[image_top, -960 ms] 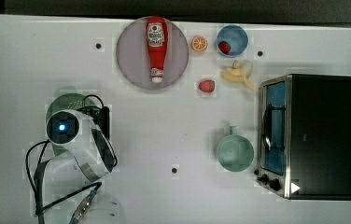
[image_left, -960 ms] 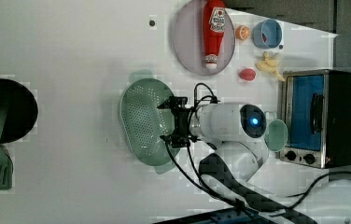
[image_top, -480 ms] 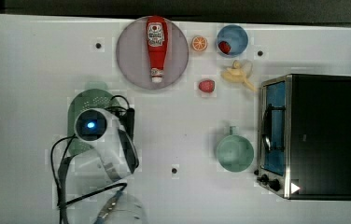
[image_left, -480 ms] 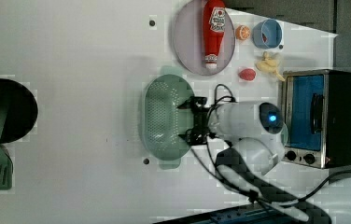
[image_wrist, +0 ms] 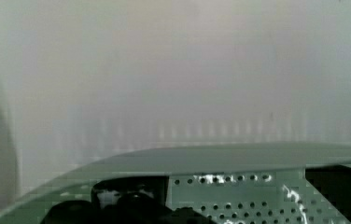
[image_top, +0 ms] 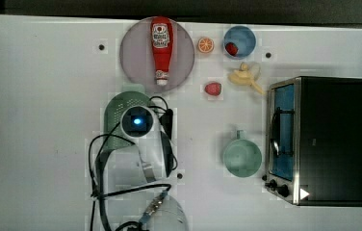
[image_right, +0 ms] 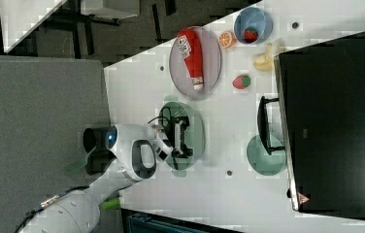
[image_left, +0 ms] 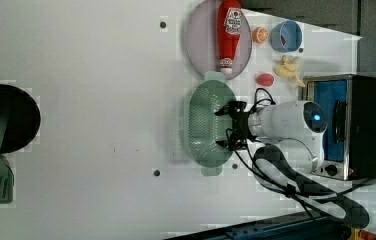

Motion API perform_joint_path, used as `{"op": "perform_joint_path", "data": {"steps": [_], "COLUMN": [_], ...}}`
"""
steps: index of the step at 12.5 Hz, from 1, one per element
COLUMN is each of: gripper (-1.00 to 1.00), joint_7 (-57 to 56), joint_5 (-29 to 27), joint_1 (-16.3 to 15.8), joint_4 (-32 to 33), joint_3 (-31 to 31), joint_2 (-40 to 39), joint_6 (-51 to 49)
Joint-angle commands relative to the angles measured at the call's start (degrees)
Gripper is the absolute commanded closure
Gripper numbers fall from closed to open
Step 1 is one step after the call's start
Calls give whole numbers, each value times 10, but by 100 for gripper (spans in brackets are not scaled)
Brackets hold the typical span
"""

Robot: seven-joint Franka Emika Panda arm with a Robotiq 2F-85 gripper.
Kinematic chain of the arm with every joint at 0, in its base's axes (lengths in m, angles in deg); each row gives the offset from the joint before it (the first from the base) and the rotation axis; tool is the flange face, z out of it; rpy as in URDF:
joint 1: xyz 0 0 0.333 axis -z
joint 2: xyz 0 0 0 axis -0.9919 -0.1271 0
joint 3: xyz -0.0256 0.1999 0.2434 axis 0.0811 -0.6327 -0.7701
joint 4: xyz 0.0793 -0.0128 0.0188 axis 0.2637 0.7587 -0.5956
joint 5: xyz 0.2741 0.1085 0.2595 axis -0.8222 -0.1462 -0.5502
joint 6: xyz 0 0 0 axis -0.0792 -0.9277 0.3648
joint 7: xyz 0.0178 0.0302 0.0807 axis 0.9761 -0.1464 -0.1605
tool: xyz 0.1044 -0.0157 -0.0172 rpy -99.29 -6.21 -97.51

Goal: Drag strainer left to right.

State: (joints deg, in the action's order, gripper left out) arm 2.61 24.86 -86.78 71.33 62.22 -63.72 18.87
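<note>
While the claw (image_left: 227, 131) stands with its two dark fingers spread wide, holding nothing, its tips dip into the basin of the strainer (image_left: 203, 127), near the middle of the left view. One finger (image_left: 224, 111) sits toward the upper part of the basin and the other toward the lower part, both over the rim on the left view's right side. In the right view the claw (image_right: 180, 137) lies across the strainer (image_right: 196, 127) at the centre of the frame. In the top view the white arm covers most of the strainer (image_top: 116, 108), which lies left of centre, just below the grey plate (image_top: 138, 55) that carries the red ketchup bottle (image_top: 161, 45).

The strainer is pale mint green, oval and shallow, with a wide smooth rim and a small tab at each end. Its basin is dotted with rows of small holes, plain in the wrist view (image_wrist: 239, 196). It rests flat on the white table (image_left: 86, 75), well apart from the green mug (image_top: 241, 158) beside the toaster oven (image_top: 330, 139).
</note>
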Motion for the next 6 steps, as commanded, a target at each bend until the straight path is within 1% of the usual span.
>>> {"op": "perform_joint_path", "data": {"steps": [1,6], "gripper": [-100,-100], "joint_7": [-85,-143], "joint_5": [-1,-1], "joint_1": [10,22], "joint_4": [6,12], "joint_3": [41,91], "joint_2": [20,26], "joint_6": [3,4]}}
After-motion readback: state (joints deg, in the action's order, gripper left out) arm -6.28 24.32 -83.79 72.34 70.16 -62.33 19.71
